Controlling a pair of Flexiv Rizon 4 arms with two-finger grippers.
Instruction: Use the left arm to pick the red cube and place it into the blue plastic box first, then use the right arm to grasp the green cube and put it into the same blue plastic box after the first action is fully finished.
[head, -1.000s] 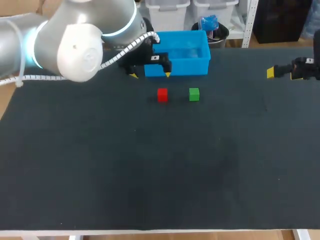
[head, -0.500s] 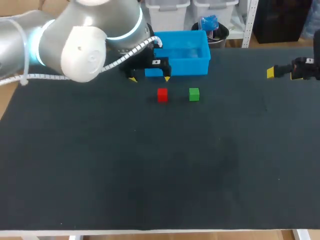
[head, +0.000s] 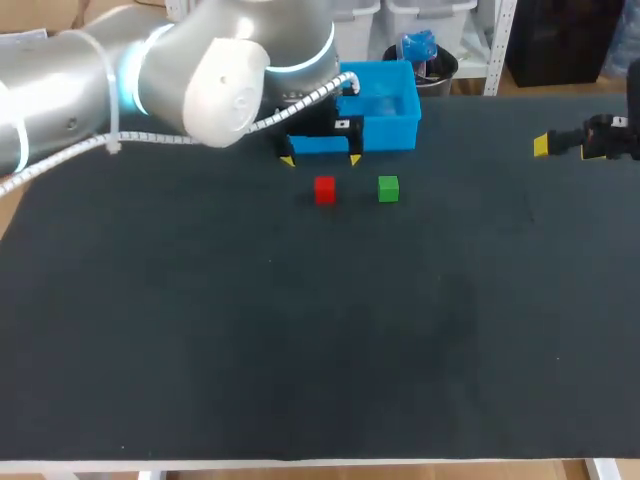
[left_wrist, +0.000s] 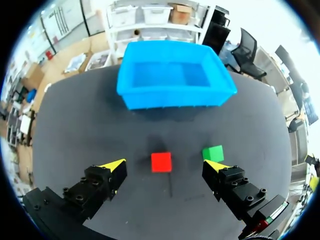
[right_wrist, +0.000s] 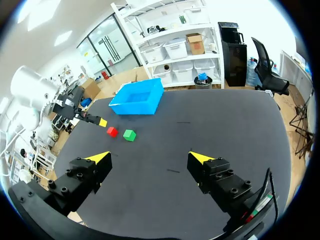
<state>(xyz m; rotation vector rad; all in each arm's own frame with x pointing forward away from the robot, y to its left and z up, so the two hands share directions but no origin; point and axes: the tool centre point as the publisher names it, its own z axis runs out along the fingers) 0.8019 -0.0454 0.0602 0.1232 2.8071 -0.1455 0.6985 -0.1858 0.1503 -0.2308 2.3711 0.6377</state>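
Two cubes sit close together, upper centre; the left end effector (left_wrist: 165, 165), fingers apart near the red cube (left_wrist: 161, 162), could clip the green cube (left_wrist: 213, 153) while descending.

Silver arm (head: 200, 70) — white coiled cable (head: 290, 105), 2 yellow tips (head: 288, 161).

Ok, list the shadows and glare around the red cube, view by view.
Left wrist view: small red cube throws a soft shadow toward the box; blue plastic box shades the black table before it. Head view: table shows no glare.
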